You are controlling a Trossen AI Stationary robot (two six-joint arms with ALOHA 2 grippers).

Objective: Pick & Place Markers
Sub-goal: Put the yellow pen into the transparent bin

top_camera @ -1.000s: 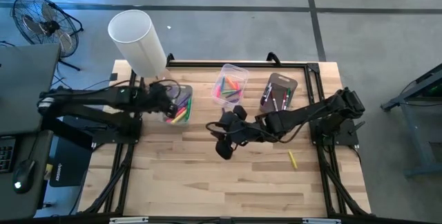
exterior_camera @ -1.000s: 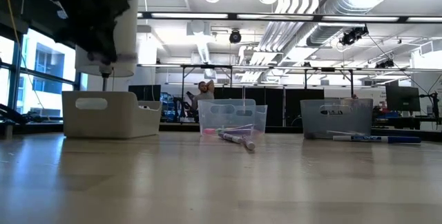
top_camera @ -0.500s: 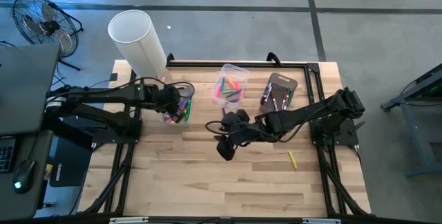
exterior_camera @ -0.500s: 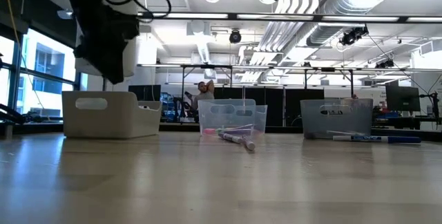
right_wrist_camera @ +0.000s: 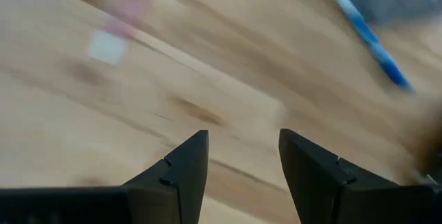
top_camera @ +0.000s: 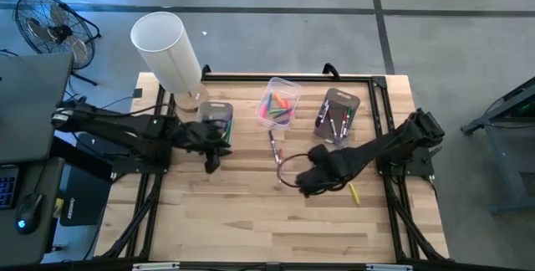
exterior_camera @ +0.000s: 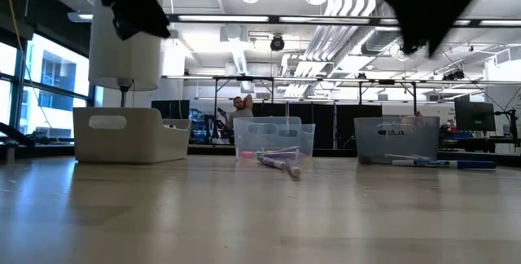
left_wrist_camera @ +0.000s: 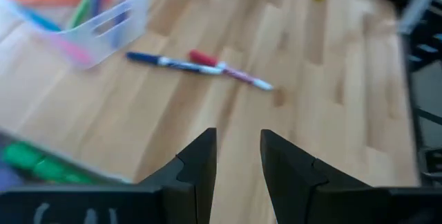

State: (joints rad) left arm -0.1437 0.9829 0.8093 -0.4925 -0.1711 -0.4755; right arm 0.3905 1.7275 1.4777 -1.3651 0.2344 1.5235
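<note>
The right tool (top_camera: 303, 184) hangs above the middle of the table (top_camera: 251, 221), fingers apart and empty, as the right wrist view confirms. The left tool (top_camera: 211, 164) hangs just in front of the left bin (top_camera: 219, 114); its fingers (left_wrist_camera: 200, 165) stand slightly parted with nothing between them.

**Hazards**
- The loose markers (top_camera: 274, 145) lie on the wood just in front of the middle bin (top_camera: 280, 102). They are thin, round and close together, so a descent off centre is likely to roll one away or catch two at once.
- A single yellow marker (top_camera: 353, 192) lies just beside the right tool. A low sweep of that arm may knock it toward the table edge.
- Both arms reach toward the table's centre. Simultaneous moves toward the loose markers risk contact between them.
- A release from height over a bin may bounce a marker out over the low wall.

**Marker locations**
Coloured markers fill the left and middle bins; several darker ones lie in the right bin (top_camera: 337, 112). A blue one (exterior_camera: 440, 164) lies in front of that bin in the low view.

**Surface**
The table is pale wooden planking, smooth and level, within a dark frame.

**Room**
A white cylinder (top_camera: 165, 51) stands at the far left corner. A floor fan (top_camera: 46, 22) stands beyond it on grey flooring. The low view shows ceiling lights, ducting, and a person (exterior_camera: 242, 109) far behind.
</note>
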